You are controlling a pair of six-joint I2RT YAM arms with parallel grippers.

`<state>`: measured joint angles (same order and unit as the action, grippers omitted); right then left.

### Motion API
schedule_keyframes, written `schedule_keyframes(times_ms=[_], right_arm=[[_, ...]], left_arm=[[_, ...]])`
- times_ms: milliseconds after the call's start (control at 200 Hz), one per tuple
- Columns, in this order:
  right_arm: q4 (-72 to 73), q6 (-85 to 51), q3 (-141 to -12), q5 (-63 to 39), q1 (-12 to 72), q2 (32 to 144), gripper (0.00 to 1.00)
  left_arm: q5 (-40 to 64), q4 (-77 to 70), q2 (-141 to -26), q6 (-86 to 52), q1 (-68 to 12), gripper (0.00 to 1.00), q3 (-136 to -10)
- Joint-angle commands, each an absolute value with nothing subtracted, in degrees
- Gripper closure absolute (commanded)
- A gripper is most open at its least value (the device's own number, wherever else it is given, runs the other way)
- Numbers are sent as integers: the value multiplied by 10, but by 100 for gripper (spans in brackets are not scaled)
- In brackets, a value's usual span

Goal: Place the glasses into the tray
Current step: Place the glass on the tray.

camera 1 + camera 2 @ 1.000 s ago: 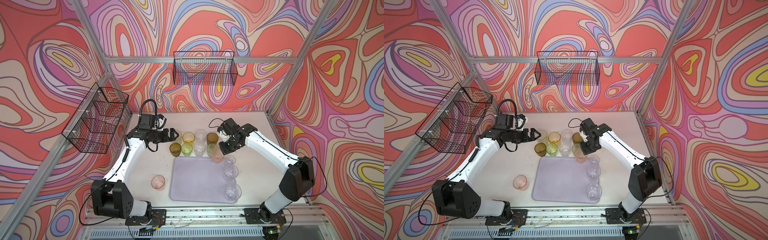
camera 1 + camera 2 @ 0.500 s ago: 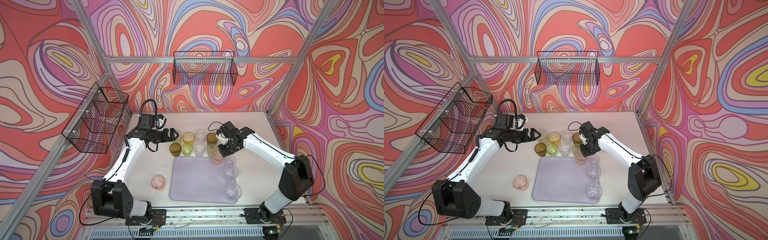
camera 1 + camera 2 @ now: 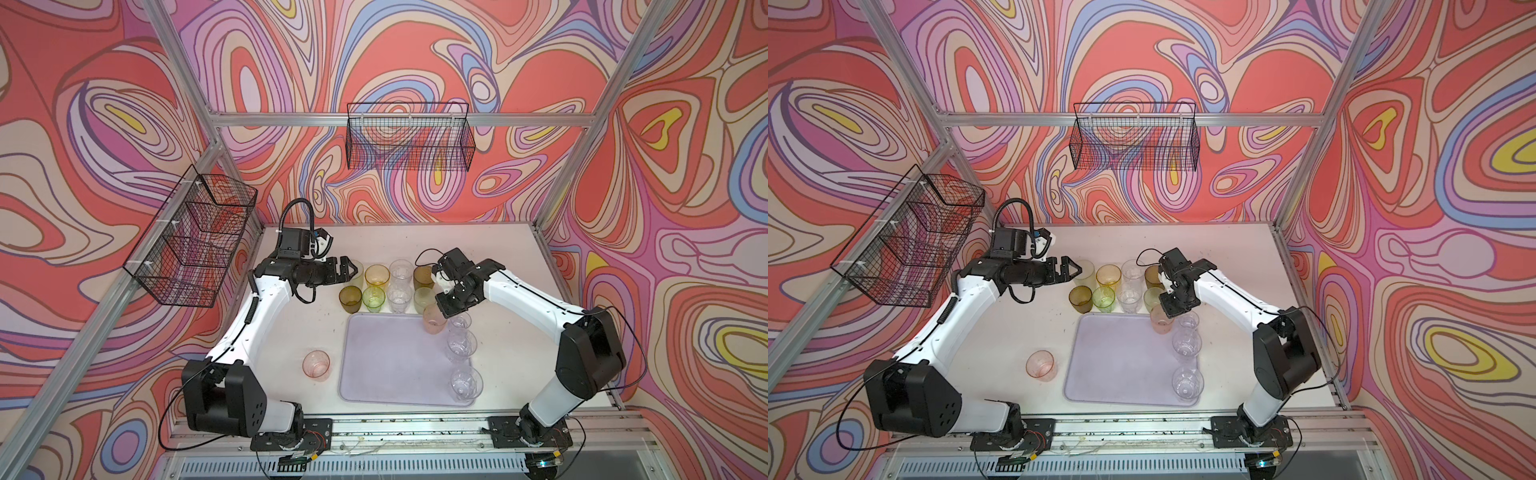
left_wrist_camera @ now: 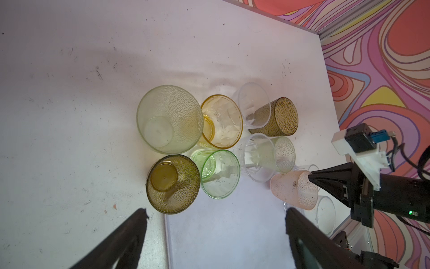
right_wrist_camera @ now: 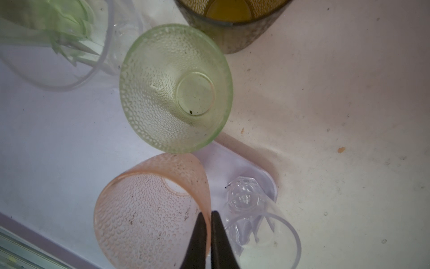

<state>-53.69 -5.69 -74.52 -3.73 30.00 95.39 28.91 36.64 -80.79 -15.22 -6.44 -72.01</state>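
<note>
Glasses of clear plastic, three in a line, stand upright inside the tray along its right edge, the nearest at its near right corner. Just off the tray's left edge, toward its near end, a lone pink glass stands upright on the white table. At the tray's far right corner the right gripper has its jaws pinched narrow on the wall of a tilted dimpled pink glass, close beside the farthest clear one; whether its base touches the tray I cannot tell. Just beyond the tray's far edge eight more crowd together on the table in two rows: first an olive glass, a green glass, a clear tumbler and a pale green glass, then behind them a frosted glass, an amber glass, a second clear tumbler and a brown glass. Beyond the tray's far left corner the left gripper hovers by the frosted glass, jaws spread wide, holding nothing. Farthest from the tray, a side wire basket and a back wire basket hang on the walls
</note>
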Motion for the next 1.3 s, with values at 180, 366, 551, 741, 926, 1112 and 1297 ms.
schedule_keyframes(times_ms=[180, 366, 551, 741, 926, 1112, 1297], right_arm=[[-515, -51, -734, -25, 303, 969, 100], [-511, -48, -729, -21, 303, 972, 100], [-513, -44, -729, -24, 303, 976, 100], [-515, -40, -728, -19, 304, 978, 100], [-515, -40, -725, -15, 305, 983, 100], [-515, -40, -725, -11, 306, 981, 100], [-521, -38, -732, -5, 307, 979, 97]], left_arm=[[289, 377, -815, -150, -67, 5, -728], [290, 376, -816, -151, -67, 5, -729], [289, 377, -817, -150, -67, 5, -729], [286, 377, -816, -149, -67, 5, -729], [288, 377, -817, -149, -67, 5, -729], [288, 377, -817, -149, -67, 5, -729], [289, 377, -817, -149, -66, 5, -729]])
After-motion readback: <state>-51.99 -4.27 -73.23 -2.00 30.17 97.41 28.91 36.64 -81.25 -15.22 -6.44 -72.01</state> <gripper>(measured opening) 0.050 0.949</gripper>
